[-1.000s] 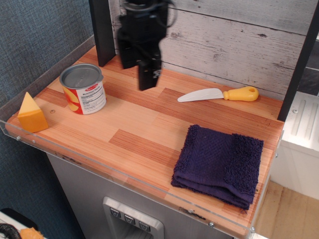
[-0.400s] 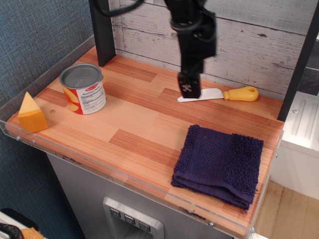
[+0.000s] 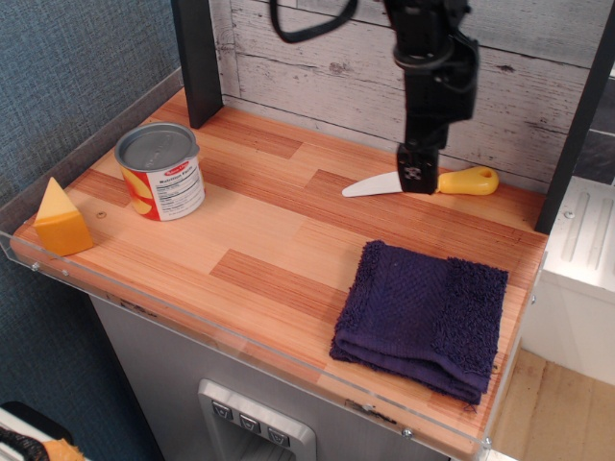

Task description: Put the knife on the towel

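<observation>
The knife (image 3: 468,181) lies flat near the back right of the wooden tabletop, its white blade pointing left and its yellow handle to the right. My gripper (image 3: 419,177) hangs straight down over the spot where blade meets handle and hides that part. Its fingers are seen edge-on as one dark block, so I cannot tell whether they are open, or whether they touch the knife. The folded dark purple towel (image 3: 423,317) lies at the front right, in front of the knife and apart from it.
A red and white can (image 3: 161,171) stands at the left. A yellow cheese wedge (image 3: 61,219) sits at the front left corner. A clear rim (image 3: 240,341) edges the table, a black post (image 3: 197,58) stands at the back left, and a plank wall runs behind.
My gripper has swung from the back left, above the can's side, rightward across the table and down, and is now over the knife. The knife and the towel have not moved.
</observation>
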Controlling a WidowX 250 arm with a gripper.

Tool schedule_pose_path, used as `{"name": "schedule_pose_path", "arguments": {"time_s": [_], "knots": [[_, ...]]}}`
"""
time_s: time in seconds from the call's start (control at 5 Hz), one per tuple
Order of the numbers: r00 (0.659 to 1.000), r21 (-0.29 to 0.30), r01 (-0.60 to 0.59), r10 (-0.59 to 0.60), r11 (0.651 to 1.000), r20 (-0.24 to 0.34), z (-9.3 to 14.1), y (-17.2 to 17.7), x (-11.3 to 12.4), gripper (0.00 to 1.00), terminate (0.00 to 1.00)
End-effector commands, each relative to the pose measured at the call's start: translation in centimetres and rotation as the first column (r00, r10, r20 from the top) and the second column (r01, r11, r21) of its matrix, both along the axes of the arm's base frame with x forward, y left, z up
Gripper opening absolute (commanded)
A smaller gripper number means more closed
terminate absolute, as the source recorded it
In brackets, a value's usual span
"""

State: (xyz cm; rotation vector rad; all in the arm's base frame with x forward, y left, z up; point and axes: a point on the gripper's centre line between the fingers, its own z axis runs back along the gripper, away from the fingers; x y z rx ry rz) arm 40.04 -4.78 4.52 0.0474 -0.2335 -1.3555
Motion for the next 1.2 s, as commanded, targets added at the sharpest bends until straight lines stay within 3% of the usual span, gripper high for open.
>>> {"name": "schedule_pose_path", "arguments": {"time_s": [0.0, 0.6, 0.8, 1.0], "knots": [[0.998, 0.057, -0.063, 0.063, 0.996, 0.003, 0.6, -1.6, 0.8, 1.00, 0.00], [0.989, -0.004, -0.132, 0.131, 0.991, -0.074, -1.3, -1.7, 1.8, 1.00, 0.00], [0.989, -0.026, -0.136, 0.134, 0.990, -0.062, -1.3, -1.7, 1.7, 0.00, 0.00], [0.990, -0.017, -0.139, 0.138, 0.990, -0.039, -1.1, -1.5, 1.1, 0.00, 0.00]]}}
